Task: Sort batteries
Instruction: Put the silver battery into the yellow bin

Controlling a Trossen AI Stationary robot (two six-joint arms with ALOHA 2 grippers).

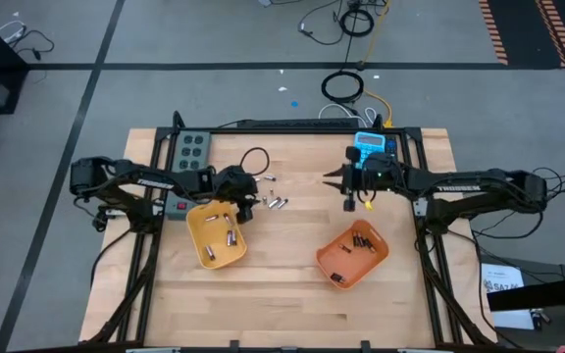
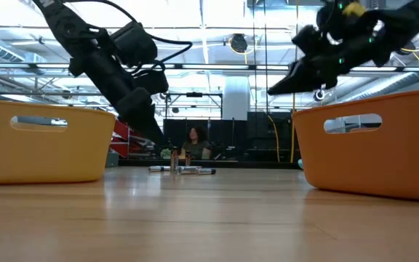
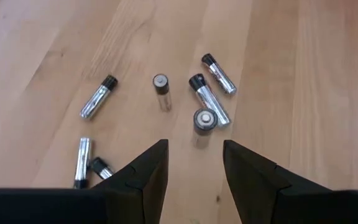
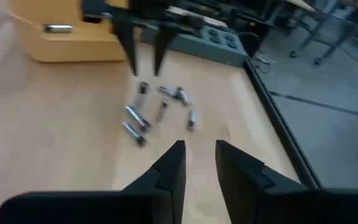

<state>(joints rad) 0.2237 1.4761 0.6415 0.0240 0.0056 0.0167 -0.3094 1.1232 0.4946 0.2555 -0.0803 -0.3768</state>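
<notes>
My left fingers (image 3: 194, 177) hang spread over the loose batteries (image 3: 205, 118) on the tabletop (image 3: 48, 56), right fingers (image 4: 199, 165) also parted and empty; tight clustering risks nudging neighbours or grabbing two.

Bare wood lies open between yellow tray (image 1: 216, 238) and orange tray (image 1: 352, 257). Loose batteries (image 1: 273, 203) obstruct the table's far middle.

A small cluster of silvery, dark-capped batteries (image 1: 275, 202) lies loose on the bench, just beside the yellow tray (image 1: 200, 253), most flat and two upright. More batteries lie inside that tray, and others well apart in the orange tray (image 1: 333, 247).
</notes>
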